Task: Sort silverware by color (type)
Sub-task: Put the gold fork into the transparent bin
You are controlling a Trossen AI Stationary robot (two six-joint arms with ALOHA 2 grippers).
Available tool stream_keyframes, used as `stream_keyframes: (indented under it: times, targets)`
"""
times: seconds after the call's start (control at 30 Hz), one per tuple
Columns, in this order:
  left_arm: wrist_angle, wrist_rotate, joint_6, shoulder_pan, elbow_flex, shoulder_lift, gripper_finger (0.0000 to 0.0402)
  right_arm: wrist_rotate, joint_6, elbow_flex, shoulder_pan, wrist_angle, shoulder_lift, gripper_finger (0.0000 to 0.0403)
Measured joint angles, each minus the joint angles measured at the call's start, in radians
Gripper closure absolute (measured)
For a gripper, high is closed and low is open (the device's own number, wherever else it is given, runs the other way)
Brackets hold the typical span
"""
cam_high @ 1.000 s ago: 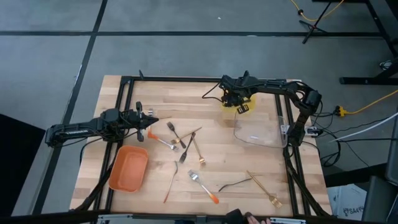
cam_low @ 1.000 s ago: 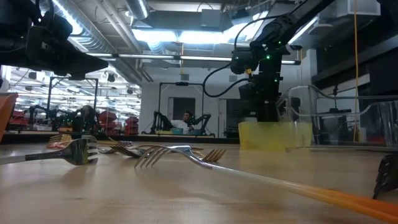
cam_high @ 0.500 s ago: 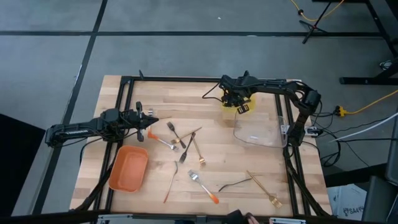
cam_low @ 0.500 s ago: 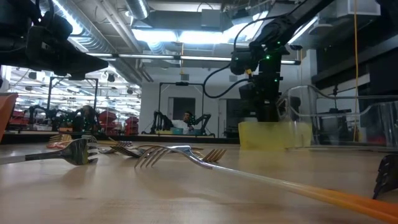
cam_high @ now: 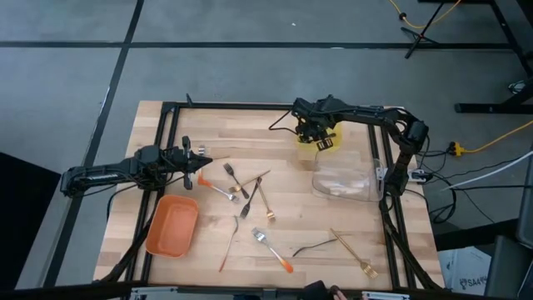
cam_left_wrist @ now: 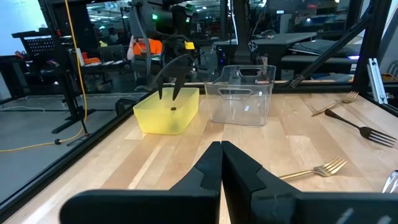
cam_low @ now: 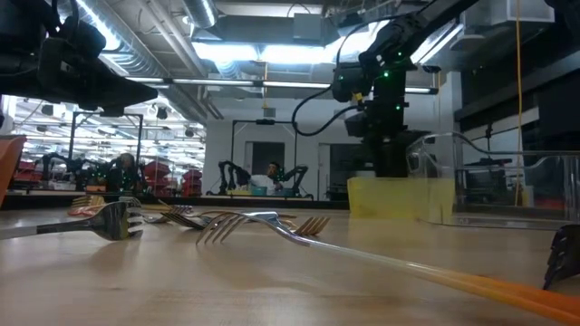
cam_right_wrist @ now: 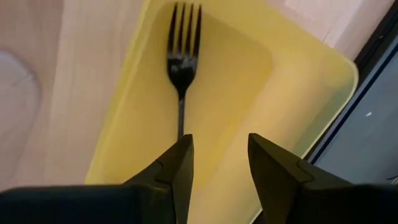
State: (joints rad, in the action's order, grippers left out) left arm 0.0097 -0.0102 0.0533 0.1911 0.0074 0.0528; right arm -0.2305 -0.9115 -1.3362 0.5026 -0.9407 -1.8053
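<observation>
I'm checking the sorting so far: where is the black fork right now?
The black fork lies inside the yellow tray at the table's far right, directly beneath the open right gripper.

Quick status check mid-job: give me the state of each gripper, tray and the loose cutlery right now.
Right gripper: open, above the yellow tray.
Black fork: lying flat in the yellow plastic tray, released.
Left gripper: shut, empty, waiting over the table's left side.
Clear plastic tray: upright, nothing visible inside.
Orange plastic tray: upright, empty.
Orange-handled silver fork: loose on the wooden table, unsorted.
Gold fork: loose on the table, unsorted.
</observation>
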Motion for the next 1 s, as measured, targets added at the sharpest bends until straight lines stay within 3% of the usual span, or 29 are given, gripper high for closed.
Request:
stream_keyframes:
  times: [0.27,0.6,0.83,1.0]
  targets:
    - [0.0,0.0,0.0,0.0,0.0,0.0,0.0401,-0.013,0.028,-0.043,-0.022,-0.118,0.002,0.0259]
    - [0.0,0.0,0.001,0.0,0.0,0.0,0.0401,-0.054,0.025,-0.172,-0.163,-0.149,0.003,0.0259]
    - [0.0,0.0,0.001,0.0,0.0,0.0,0.0401,-0.006,0.034,-0.259,-0.264,-0.009,0.005,0.0259]
    - [0.0,0.0,0.001,0.0,0.0,0.0,0.0401,0.108,0.12,-0.262,-0.326,0.185,0.005,0.0259]
